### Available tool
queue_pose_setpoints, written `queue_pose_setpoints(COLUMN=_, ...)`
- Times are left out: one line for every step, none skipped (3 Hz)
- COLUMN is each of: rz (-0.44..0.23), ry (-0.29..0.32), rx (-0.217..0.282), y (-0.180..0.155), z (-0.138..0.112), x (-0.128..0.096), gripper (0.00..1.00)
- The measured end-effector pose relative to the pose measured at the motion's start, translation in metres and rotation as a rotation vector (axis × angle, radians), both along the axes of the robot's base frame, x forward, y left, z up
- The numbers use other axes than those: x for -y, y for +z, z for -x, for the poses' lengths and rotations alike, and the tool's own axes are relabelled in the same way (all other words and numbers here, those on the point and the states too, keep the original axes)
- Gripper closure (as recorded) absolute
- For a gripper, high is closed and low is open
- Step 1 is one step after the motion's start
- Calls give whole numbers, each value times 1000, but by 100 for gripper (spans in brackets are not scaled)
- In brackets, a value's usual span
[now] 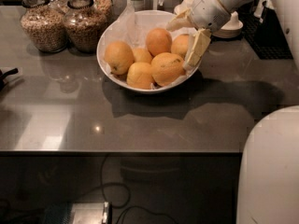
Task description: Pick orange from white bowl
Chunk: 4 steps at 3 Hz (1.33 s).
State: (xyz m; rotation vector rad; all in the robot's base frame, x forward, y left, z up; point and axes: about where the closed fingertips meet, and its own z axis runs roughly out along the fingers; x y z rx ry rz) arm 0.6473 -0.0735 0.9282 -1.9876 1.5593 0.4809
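Note:
The white bowl (108, 37), wide and lined with crinkled white paper, stands at the back middle of the grey counter. It holds several oranges, among them a front one (167, 68), a left one (119, 57) and a back one (158, 41). My gripper (181, 45) reaches in over the bowl's right rim from the upper right. It is open, with one beige finger (197, 48) hanging down beside the front orange and the other (176, 22) behind. The rightmost orange (181, 42) lies between the fingers; I cannot tell whether they touch it.
Two glass jars of grain (44, 24) (86, 24) stand left of the bowl. White cups on saucers (231, 26) and a black mat (271, 38) are at the back right. My white body (271, 167) fills the lower right. The counter's front edge (117, 150) is near.

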Motion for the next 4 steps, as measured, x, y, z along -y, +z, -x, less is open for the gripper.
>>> queue_pose_setpoints(rz=2, ry=5, rx=-8, y=-4, z=1, x=2, gripper=42)
queue_pose_setpoints(rz=-6, ry=-15, rx=-15, y=-8, z=-2, x=14, gripper=42)
queue_pose_setpoints(rz=-15, ry=-76, rx=-12, y=-10, z=-7, x=44, gripper=22)
queue_pose_setpoints(rz=-15, ry=-104, rx=-12, y=-12, z=-12, x=59, gripper=10)
